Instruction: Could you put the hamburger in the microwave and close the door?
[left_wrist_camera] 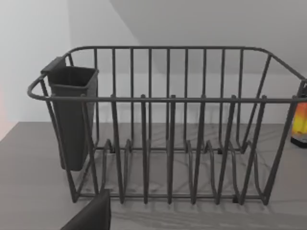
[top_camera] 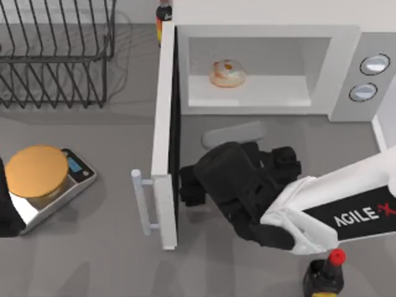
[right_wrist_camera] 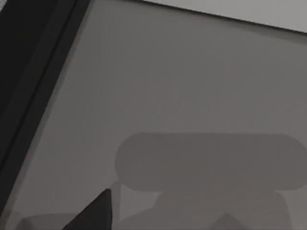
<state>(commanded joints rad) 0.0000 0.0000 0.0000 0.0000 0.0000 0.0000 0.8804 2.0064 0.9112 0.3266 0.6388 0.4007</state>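
Top view: hamburger [top_camera: 228, 73] inside microwave [top_camera: 346, 43], well apart from right jaws [top_camera: 187, 184]; their state unclear.

White microwave [top_camera: 346, 43] with silver knobs [top_camera: 369, 77], beige orange-patched hamburger [top_camera: 228, 73], orange disc [top_camera: 36, 171], dark grey rack [left_wrist_camera: 168, 124].

hamburger [top_camera: 228, 73]: on microwave [top_camera: 346, 68] floor, left of middle | door [top_camera: 163, 136]: swung wide open
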